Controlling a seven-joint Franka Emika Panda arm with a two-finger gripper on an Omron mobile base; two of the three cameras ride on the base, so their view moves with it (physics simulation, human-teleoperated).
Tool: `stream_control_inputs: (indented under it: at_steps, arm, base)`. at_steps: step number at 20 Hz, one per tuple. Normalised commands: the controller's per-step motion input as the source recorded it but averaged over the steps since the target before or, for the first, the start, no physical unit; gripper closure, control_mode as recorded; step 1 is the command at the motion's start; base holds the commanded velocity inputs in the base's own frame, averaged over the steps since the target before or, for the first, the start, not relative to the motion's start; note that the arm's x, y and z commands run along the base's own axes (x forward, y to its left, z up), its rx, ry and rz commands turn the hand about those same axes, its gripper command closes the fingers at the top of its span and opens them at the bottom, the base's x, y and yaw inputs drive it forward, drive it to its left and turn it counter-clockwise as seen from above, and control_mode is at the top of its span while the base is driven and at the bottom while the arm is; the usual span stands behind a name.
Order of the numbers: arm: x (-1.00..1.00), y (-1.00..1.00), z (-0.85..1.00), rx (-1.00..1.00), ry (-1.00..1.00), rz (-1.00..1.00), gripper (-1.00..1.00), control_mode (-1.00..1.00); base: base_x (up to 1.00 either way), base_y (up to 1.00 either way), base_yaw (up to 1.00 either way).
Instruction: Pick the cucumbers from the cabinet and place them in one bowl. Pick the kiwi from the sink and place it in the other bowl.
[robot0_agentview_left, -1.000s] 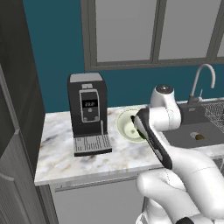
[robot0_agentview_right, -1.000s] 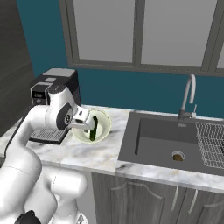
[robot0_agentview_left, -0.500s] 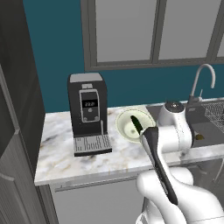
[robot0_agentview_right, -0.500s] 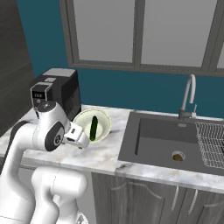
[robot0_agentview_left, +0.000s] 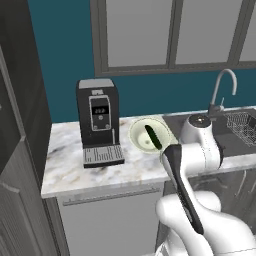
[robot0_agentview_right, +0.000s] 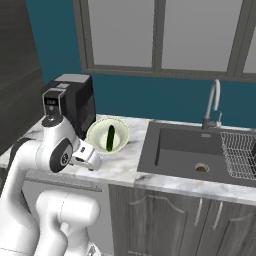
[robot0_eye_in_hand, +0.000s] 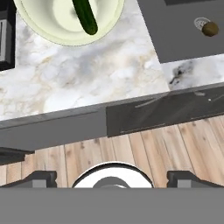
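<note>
With one cucumber (robot0_agentview_right: 110, 138) already lying in the cream bowl (robot0_agentview_right: 95, 136) at centre left of the right base view, its placing appears done: the arm has released it and is withdrawing. The sink (robot0_agentview_right: 187, 150) at centre right holds a small brown fruit, probably the kiwi (robot0_eye_in_hand: 210, 28), beside the drain, unmoved. The gripper (robot0_agentview_right: 90, 156), below the bowl, stands wide open and empty.
</note>
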Motion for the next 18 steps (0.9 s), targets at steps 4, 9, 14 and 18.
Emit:
stream_control_inputs:
  at_steps: [4,9,14,18]
  arm:
    - [0.0,0.0,0.0,0.0,0.0,0.0,-1.0,1.0]
    - [0.0,0.0,0.0,0.0,0.0,0.0,-1.0,1.0]
    - [0.0,0.0,0.0,0.0,0.0,0.0,-1.0,1.0]
    - [0.0,0.0,0.0,0.0,0.0,0.0,-1.0,1.0]
  base:
    - [-0.83,0.0,-0.05]
    - [-0.87,0.02,-0.06]
    - [-0.88,0.04,-0.05]
    - [-0.65,0.29,-0.07]
